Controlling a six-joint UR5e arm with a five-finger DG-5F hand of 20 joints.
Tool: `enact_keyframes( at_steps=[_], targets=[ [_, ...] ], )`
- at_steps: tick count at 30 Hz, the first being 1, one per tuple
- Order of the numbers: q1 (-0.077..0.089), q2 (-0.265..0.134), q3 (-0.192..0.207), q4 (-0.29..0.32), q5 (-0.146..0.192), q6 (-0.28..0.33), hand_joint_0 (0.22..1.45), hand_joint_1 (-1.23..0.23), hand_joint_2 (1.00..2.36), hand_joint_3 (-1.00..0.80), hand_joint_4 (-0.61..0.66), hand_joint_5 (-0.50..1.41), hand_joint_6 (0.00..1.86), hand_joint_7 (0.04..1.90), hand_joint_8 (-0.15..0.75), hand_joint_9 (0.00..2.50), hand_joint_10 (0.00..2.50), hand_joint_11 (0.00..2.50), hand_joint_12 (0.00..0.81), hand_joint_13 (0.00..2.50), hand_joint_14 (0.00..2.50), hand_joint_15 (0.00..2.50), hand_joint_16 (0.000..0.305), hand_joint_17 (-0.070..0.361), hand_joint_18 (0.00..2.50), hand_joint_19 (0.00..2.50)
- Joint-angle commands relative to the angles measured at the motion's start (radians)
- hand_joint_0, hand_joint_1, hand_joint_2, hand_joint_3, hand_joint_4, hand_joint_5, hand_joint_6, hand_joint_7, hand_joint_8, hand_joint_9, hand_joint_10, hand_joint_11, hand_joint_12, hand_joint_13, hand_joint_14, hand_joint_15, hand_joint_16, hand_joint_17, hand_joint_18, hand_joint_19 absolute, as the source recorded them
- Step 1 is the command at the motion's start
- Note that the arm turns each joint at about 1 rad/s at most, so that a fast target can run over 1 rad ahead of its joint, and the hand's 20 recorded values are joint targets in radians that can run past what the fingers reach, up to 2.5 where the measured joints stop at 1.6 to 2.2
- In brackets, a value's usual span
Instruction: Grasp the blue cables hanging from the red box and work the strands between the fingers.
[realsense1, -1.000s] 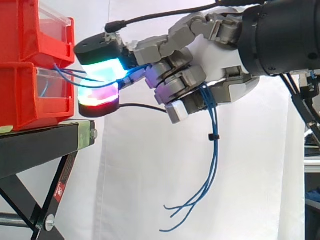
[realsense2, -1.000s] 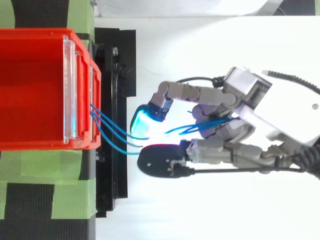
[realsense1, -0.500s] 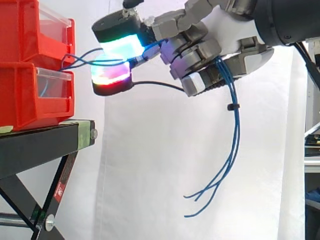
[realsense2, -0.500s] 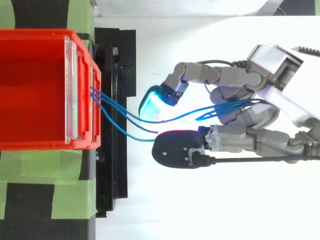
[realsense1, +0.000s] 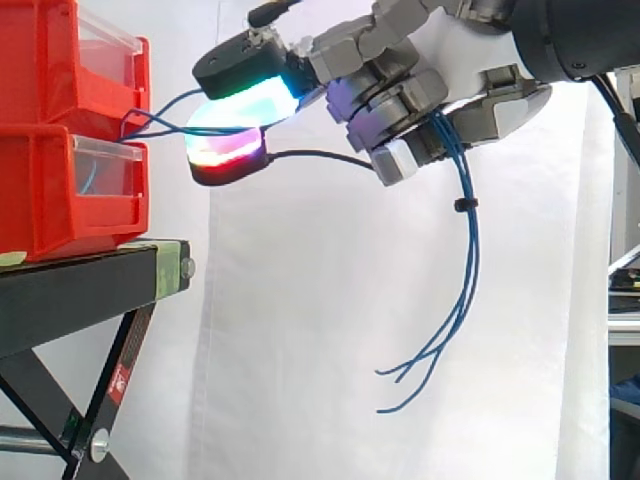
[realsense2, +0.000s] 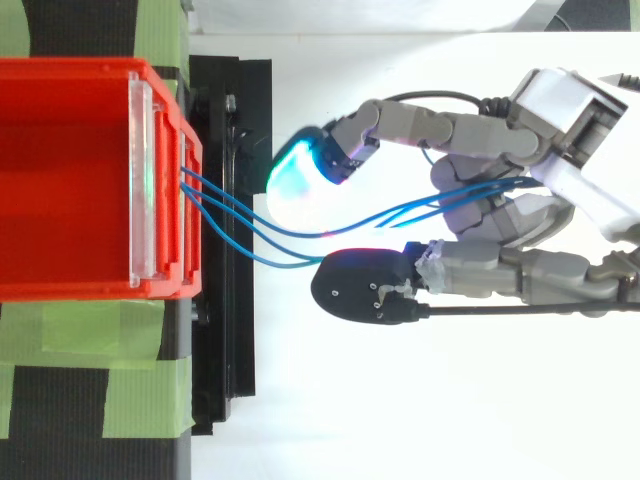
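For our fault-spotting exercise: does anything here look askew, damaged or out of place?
Nothing stands out. The blue cables run unbroken from the red box through the hand, loose ends hanging below; the box sits level on its stand.

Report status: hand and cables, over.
Hand partly open around blue cables, strands threaded between fingers. Cables run from red box, loose ends dangling. Black stand below, clear of strands.

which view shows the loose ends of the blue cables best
The side view: the thin blue cables hang below the hand with their free ends splayed. The top view shows them running from the red plastic box to the hand.
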Motion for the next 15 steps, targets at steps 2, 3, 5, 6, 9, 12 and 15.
enact_keyframes(
  at_steps=[2,3,5,6,9,12,15],
  targets=[
    [0.000,0.000,0.000,0.005,0.002,-0.004,1.26,-0.71,1.02,-0.32,0.19,0.58,0.02,1.28,0.439,1.05,2.50,2.50,0.486,1.47,2.50,1.59,0.056,0.125,1.79,0.83],
    [-0.001,0.000,0.000,0.006,0.002,-0.006,1.26,-0.71,1.02,-0.31,0.19,0.60,0.02,1.33,0.439,1.05,2.50,2.50,0.486,1.47,2.50,1.59,0.056,0.125,1.79,0.83],
    [0.000,0.000,0.000,0.009,0.002,-0.007,1.16,-0.70,1.02,-0.24,0.20,0.61,0.02,1.38,0.439,1.05,2.50,2.50,0.486,1.47,2.50,1.59,0.056,0.125,1.79,0.83],
    [0.000,0.000,0.000,0.012,0.002,-0.007,1.09,-0.69,1.01,-0.12,0.21,0.59,0.02,1.39,0.439,1.05,2.50,2.50,0.486,1.47,2.50,1.59,0.056,0.125,1.79,0.83],
    [-0.001,0.000,0.000,0.023,0.000,-0.001,0.97,-0.69,1.00,-0.05,0.26,0.55,0.02,1.34,0.439,1.05,2.50,2.50,0.486,1.47,2.50,1.59,0.056,0.125,1.79,0.83],
    [0.000,0.000,0.000,0.046,-0.004,0.013,1.14,-0.72,1.01,-0.22,0.19,0.55,0.01,1.41,0.439,1.05,2.50,2.50,0.486,1.47,2.50,1.59,0.056,0.125,1.79,0.83],
    [0.000,0.000,0.000,0.069,-0.013,0.037,1.30,-0.71,1.02,-0.16,0.14,0.62,0.01,1.49,0.439,1.05,2.50,2.50,0.486,1.47,2.50,1.59,0.056,0.125,1.79,0.83]
  ],
)
